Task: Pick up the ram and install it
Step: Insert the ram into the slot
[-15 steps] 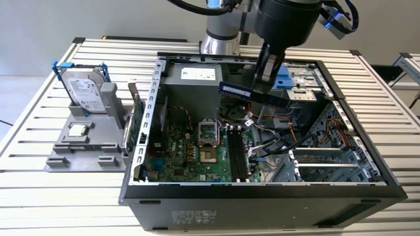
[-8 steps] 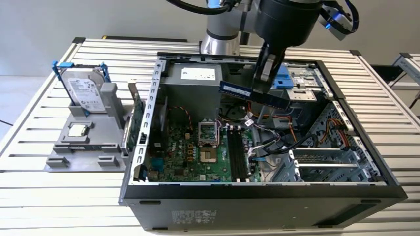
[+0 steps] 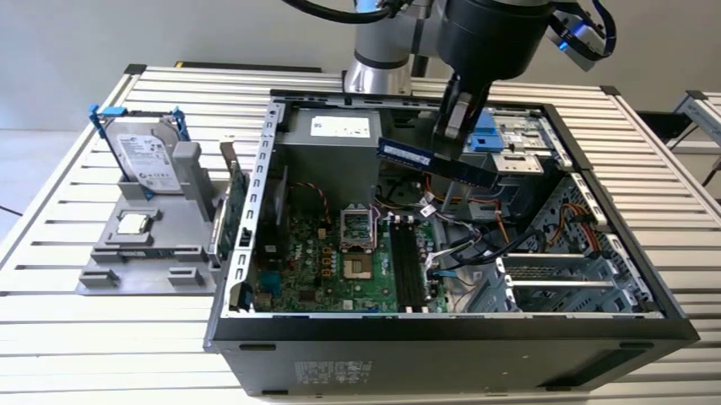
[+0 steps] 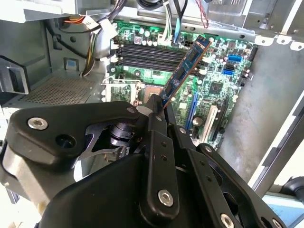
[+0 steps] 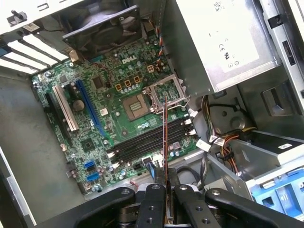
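The ram (image 3: 408, 154) is a long thin board that hangs tilted above the open computer case (image 3: 242, 253), over the motherboard. My gripper (image 3: 453, 143) is shut on it near its middle. In the second wrist view the ram (image 4: 187, 66) sticks out from the gripper (image 4: 159, 102) toward the black memory slots (image 4: 142, 52). Seen edge-on in the first wrist view, the ram (image 5: 165, 133) is a thin line rising from the gripper (image 5: 165, 183) and crossing over the slots (image 5: 147, 140). The ram is held in the air, above the slots (image 3: 406, 261).
A grey fixture (image 3: 147, 253) on the exterior view's left holds a hard drive with a blue frame (image 3: 147, 156) and a small square processor chip (image 3: 135, 224). Inside the case are the power supply (image 3: 327, 143), the processor socket (image 3: 355, 228), loose cables (image 3: 474, 236) and a fan (image 5: 102, 23).
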